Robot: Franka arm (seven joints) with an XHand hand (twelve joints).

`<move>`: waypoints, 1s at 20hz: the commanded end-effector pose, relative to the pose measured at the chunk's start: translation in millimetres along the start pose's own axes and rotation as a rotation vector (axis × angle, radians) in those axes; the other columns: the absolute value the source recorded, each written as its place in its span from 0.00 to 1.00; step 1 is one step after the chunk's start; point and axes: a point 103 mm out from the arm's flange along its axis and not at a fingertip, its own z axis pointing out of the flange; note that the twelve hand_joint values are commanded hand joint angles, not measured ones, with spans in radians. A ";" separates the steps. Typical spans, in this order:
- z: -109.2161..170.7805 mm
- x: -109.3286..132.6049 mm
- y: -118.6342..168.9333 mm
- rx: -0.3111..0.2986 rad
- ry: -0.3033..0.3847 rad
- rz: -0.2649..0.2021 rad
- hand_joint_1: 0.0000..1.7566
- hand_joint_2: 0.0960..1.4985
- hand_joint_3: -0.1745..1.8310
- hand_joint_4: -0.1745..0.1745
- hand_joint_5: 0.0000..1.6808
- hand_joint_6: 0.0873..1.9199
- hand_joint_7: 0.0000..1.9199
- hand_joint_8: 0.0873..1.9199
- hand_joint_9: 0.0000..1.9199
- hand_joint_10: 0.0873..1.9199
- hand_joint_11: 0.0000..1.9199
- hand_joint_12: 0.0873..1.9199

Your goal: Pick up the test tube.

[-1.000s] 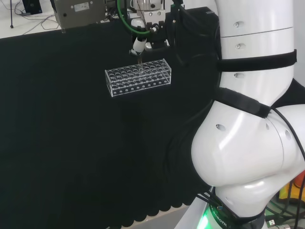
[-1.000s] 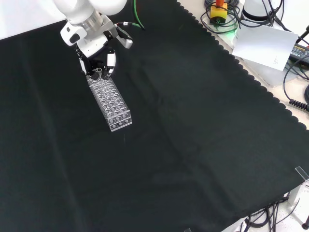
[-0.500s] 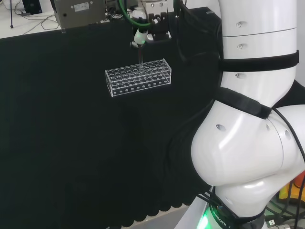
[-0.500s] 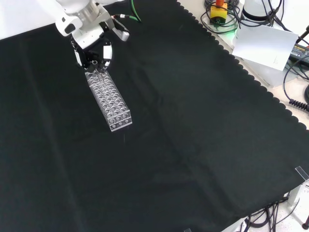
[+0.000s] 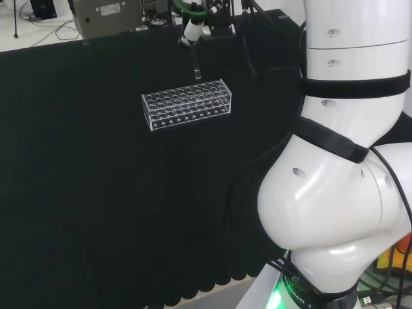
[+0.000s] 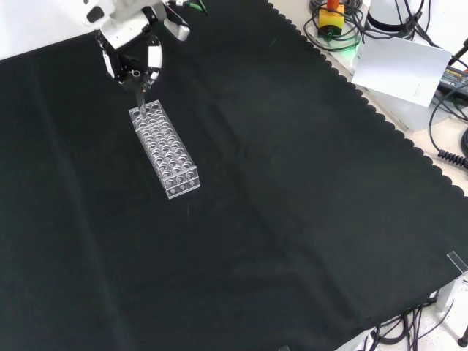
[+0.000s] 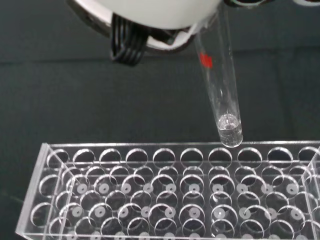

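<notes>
Front view, left to right: the hand point(image 6: 131, 45) sits at the upper left of the cloth point(image 6: 292, 205), fingers curled in on the test tube point(image 6: 138, 93), pinching its upper end. Tube hangs down from the fingers, bottom tip well above the far end of the clear rack point(image 6: 164, 151). The rack lies on the cloth below the hand and runs toward the camera. Farther right is bare black cloth, then cables and a white sheet of paper point(image 6: 404, 67) off the cloth's edge at upper right.

Head view agrees: the tube hangs under the hand at the top of the picture, its tip well clear of the rack's back row.

Wrist view: the tube comes down tilted from under the white palm, a small red mark on its upper part, rounded bottom well over a hole in the rack's edge row. No other tubes seen in the rack's holes.

Risk, my judgement: tube looks well out of its hole. A downward move now could knock the tip on the rack's top plate and drag or tip the rack, or twist the tube in the pinch. The tilt adds to it, and smooth glass held only at the top could slide through the fingers. Keeping this height looks safest.
</notes>
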 end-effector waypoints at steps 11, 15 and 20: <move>-84.9 2.6 -29.8 -0.127 0.035 -0.025 0.70 0.40 0.40 0.00 0.79 0.25 0.90 0.23 0.86 0.31 0.75 0.43; -100.6 5.9 -37.5 -0.153 0.032 -0.037 0.70 0.40 0.40 0.00 0.79 0.25 0.90 0.23 0.86 0.31 0.75 0.43; -106.9 6.8 -45.3 -0.157 0.029 -0.038 0.70 0.40 0.40 0.00 0.79 0.25 0.90 0.23 0.86 0.31 0.75 0.42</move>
